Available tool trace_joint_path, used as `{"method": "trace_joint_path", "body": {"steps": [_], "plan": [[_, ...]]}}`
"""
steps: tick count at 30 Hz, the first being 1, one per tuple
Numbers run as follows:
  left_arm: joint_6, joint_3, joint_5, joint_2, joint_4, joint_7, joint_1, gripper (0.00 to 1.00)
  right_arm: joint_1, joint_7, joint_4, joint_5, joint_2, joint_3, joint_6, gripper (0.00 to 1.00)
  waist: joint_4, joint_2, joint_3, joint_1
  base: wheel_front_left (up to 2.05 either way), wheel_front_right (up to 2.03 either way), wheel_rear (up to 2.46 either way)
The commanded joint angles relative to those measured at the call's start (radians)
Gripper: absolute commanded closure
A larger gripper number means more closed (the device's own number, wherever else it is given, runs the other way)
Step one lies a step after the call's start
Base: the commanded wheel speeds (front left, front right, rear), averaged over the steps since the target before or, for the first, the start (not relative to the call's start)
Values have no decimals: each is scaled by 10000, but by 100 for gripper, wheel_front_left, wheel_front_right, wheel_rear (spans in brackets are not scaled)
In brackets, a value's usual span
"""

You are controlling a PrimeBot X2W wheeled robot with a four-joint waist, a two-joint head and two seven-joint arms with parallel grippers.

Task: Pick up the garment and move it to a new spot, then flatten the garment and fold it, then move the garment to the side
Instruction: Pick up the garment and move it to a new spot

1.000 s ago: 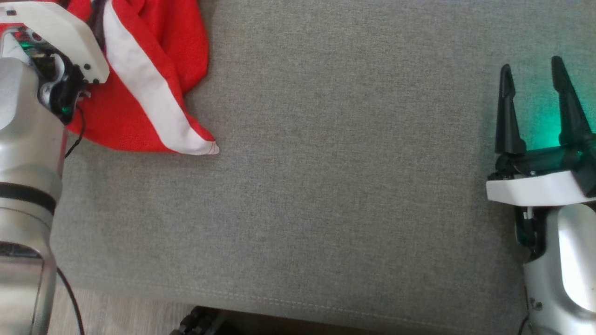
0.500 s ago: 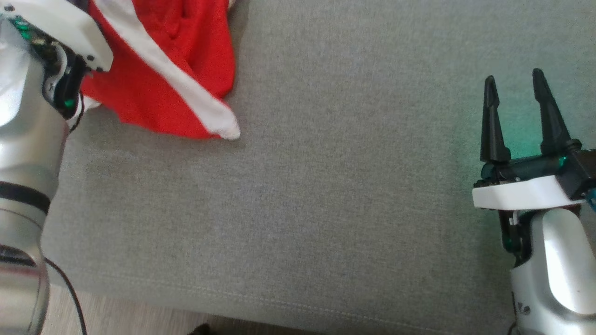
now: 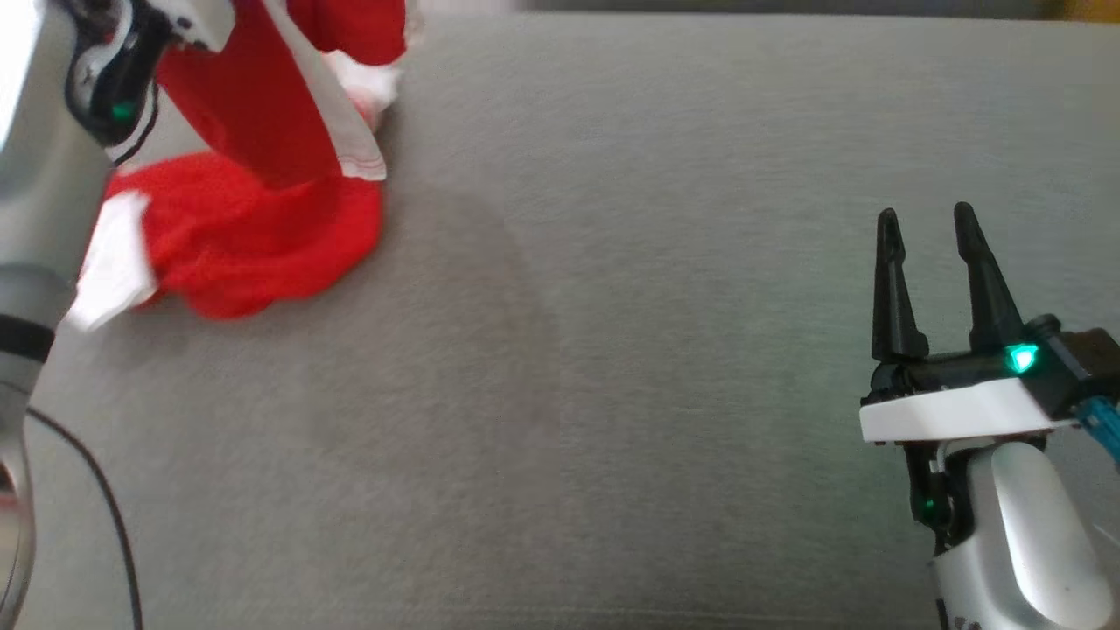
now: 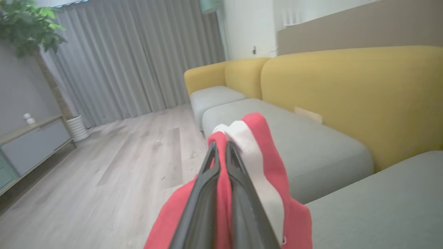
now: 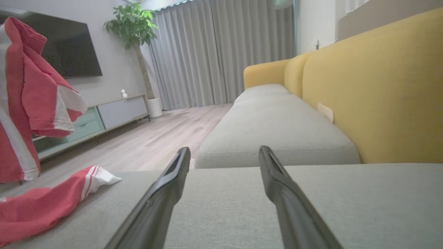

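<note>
The garment (image 3: 254, 219) is red with white stripes. Part of it hangs from the upper left of the head view, and its lower part lies bunched on the grey cushion (image 3: 612, 350). In the left wrist view my left gripper (image 4: 221, 148) is shut on a fold of the garment (image 4: 256, 155), with red and white cloth draped over both fingers. My right gripper (image 3: 926, 229) stands open at the lower right, apart from the cloth, with nothing between its fingers (image 5: 173, 186). The right wrist view shows the garment (image 5: 31, 103) hanging at the left and a striped end (image 5: 90, 176) resting on the cushion.
A yellow sofa back (image 5: 380, 86) runs along the right of both wrist views, with more grey seat cushions (image 5: 273, 131) ahead. Beyond lie a wooden floor (image 4: 114, 162), grey curtains (image 4: 138, 58), a potted plant (image 5: 133, 24), a low cabinet (image 5: 110, 112) and a dark screen (image 5: 76, 52).
My left gripper closed on the garment and lifted it, so the cloth now hangs up with its lower part trailing on the cushion. The head camera has shifted. My right gripper stays open.
</note>
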State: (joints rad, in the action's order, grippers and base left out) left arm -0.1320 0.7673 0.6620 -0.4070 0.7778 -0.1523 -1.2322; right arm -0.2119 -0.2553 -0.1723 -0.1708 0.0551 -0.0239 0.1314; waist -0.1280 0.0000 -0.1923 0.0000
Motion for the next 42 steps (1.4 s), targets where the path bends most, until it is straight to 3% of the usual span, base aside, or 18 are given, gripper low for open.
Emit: {"method": "trace_joint_path", "body": {"steps": [1, 7, 15, 26, 29, 33, 34, 35, 36, 37, 42], "plan": [[14, -132, 127, -350, -523, 146, -773, 100, -62, -65, 314, -124, -47, -246, -7, 0, 1040, 0, 722, 0, 0, 0, 0], [85, -153, 526, 248, -990, 154, -984, 100, -7, -65, 317, -506, -48, -477, -7, 0, 2529, 0, 1021, 0, 0, 0, 0], [467, -33, 991, 1464, -857, 7, -217, 100, 20, -65, 487, -806, -48, -655, -7, 0, 3717, 0, 981, 0, 0, 0, 0], [1185, 384, 1309, 3177, 606, -1047, 3855, 100, 150, -65, 561, -947, -48, -923, -7, 0, 4402, 0, 581, 0, 0, 0, 0], [1157, 296, 1272, 3400, 658, -1084, 4737, 100, 202, -65, 551, -853, -49, -892, -7, 0, 4361, 0, 572, 0, 0, 0, 0], [778, 345, 1204, 3519, 359, -1089, 5622, 100, 311, -65, 496, -716, -49, -803, -7, 0, 4142, 0, 697, 0, 0, 0, 0], [662, 412, 1221, 3539, 295, -1090, 5895, 72, 355, -65, 465, -681, -49, -818, -7, 0, 4049, 0, 778, 0, 0, 0, 0], [581, 421, 1269, 3551, 188, -1091, 6132, 59, 405, -65, 431, -646, -49, -849, -7, 0, 3951, 0, 879, 0, 0, 0, 0], [521, 441, 1397, 3557, 18, -1091, 6389, 15, 465, -65, 393, -620, -49, -883, -7, 0, 3844, 0, 1000, 0, 0, 0, 0], [479, 514, 1541, 3560, -195, -1091, 6638, 0, 534, -65, 353, -606, -49, -914, -7, 0, 3732, 0, 1128, 0, 0, 0, 0], [655, 509, 2095, 3564, -1424, -1092, 7631, 0, 888, -65, 202, -585, -49, -947, -7, 0, 2945, 0, 1704, 0, 0, 0, 0]]}}
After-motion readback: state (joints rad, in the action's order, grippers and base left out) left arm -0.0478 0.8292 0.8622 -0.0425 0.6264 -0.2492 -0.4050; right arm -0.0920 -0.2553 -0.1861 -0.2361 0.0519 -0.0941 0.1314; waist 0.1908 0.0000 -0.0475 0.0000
